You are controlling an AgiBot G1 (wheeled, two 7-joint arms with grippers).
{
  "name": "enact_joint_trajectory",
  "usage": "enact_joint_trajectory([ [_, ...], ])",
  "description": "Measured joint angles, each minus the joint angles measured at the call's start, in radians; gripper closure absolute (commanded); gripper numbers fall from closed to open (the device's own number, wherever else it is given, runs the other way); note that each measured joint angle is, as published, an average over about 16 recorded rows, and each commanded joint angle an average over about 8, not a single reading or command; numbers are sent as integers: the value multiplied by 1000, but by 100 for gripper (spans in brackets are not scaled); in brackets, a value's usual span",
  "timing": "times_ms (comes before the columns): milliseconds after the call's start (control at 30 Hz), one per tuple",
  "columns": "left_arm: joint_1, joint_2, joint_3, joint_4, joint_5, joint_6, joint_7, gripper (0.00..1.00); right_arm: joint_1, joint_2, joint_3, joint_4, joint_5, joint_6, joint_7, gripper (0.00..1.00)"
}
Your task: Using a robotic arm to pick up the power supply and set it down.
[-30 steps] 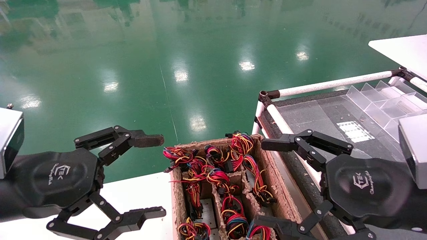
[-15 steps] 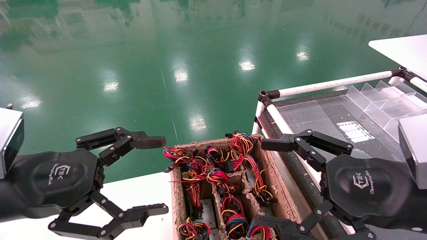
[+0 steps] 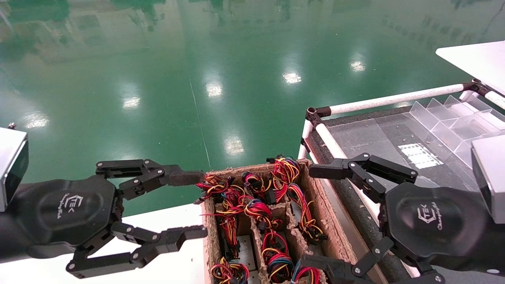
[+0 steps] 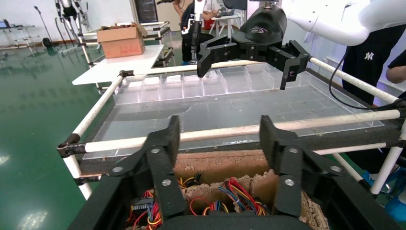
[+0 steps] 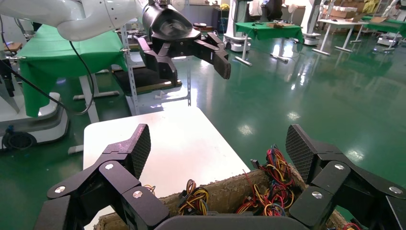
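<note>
Power supplies, small grey boxes under red-yellow wire loops (image 3: 272,252), fill my brown pulp tray (image 3: 319,209) between both black grippers' spread, empty jaws: left (image 3: 193,205), right (image 3: 315,217). I judge wires could snag.

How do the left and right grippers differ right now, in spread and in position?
The left gripper has its fingers spread less wide than the right gripper. The left gripper's fingertips reach the left wall of the cardboard tray; the right gripper sits at the tray's right wall, its lower finger over the wire bundles. The left gripper hangs over the white table, the right over the black-topped rack. The left is closing, the right is open, and both are empty.
</note>
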State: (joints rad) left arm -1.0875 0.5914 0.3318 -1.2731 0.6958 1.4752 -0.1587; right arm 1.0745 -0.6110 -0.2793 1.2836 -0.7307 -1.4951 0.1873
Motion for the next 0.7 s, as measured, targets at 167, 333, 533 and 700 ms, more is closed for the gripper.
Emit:
enact_joint_trajectory([
  [167,0,0,0,0,0,0,0,100,0,0,0,0,0,0,0,0],
  [333,0,0,0,0,0,0,0,100,0,0,0,0,0,0,0,0],
  [533,0,0,0,0,0,0,0,100,0,0,0,0,0,0,0,0],
  [700,0,0,0,0,0,0,0,100,0,0,0,0,0,0,0,0],
])
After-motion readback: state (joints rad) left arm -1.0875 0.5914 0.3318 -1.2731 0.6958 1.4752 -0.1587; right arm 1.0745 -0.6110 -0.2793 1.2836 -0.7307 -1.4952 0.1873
